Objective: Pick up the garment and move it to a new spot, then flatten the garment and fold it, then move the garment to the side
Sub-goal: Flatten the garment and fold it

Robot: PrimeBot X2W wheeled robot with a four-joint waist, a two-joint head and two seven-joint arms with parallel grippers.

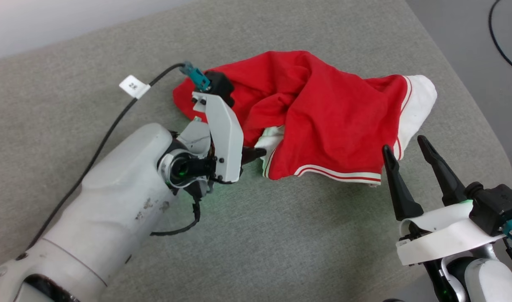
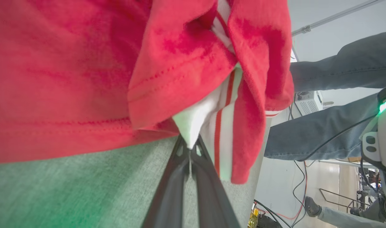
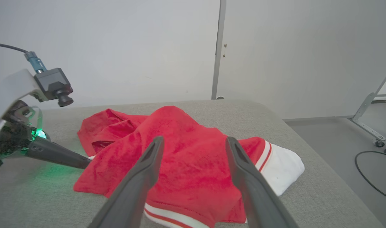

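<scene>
The left wrist view is showing you the left gripper point(image 2: 189, 149) clamping white lining of the garment point(image 2: 69, 79), also visible in the head view. The garment is lying mid-frame on the table point(image 1: 281, 235); the right gripper point(image 1: 403, 144) is hovering spread, empty, lower right.

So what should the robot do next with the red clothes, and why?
Probably slide the open right pincer forward and pinch the striped hem. The left pincer is shut on the white edge of the garment, which lies crumpled, so two grips should lift it evenly.
</scene>
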